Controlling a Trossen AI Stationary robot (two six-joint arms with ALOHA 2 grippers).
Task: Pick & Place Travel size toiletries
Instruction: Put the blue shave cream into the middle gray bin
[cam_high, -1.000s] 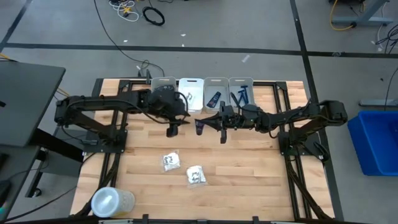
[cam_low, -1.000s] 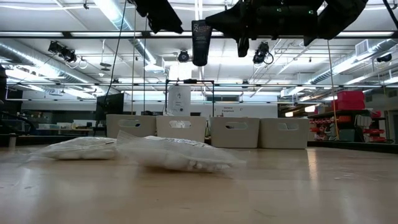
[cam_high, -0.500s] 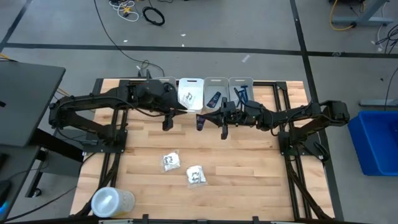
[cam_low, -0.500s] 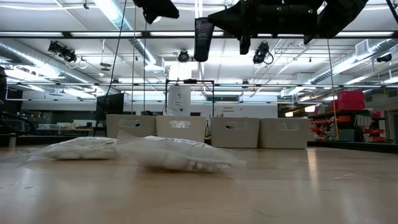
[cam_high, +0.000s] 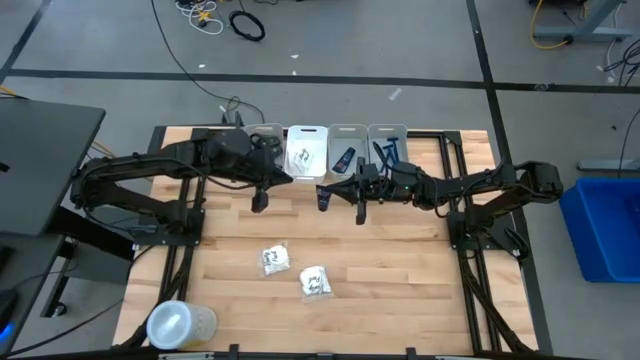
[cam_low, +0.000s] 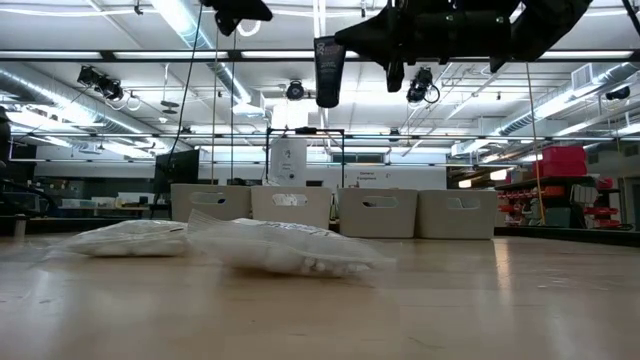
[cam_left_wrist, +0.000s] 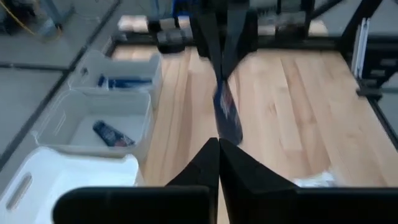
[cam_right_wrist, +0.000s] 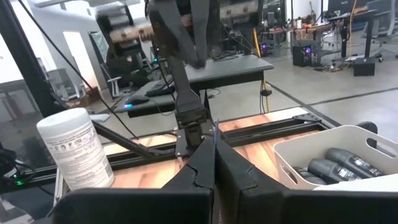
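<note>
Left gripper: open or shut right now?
Shut and empty. The left gripper shows its fingers pressed tip to tip, nothing between them, above the table.

Bright, even light is coming from the ceiling strip lamps (cam_low: 180, 20), leaving only soft shadows on the counter (cam_high: 400, 260). The arms are showing as dark silhouettes against them. The left wrist view is blurring throughout; the nearest packets (cam_low: 290, 250) are looking soft.

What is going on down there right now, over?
Left gripper shut, empty, above the wooden table. Right gripper shut on dark oval case, aloft before the plastic bins. Two white crinkly packets on the table; nothing blocking the bins.
</note>
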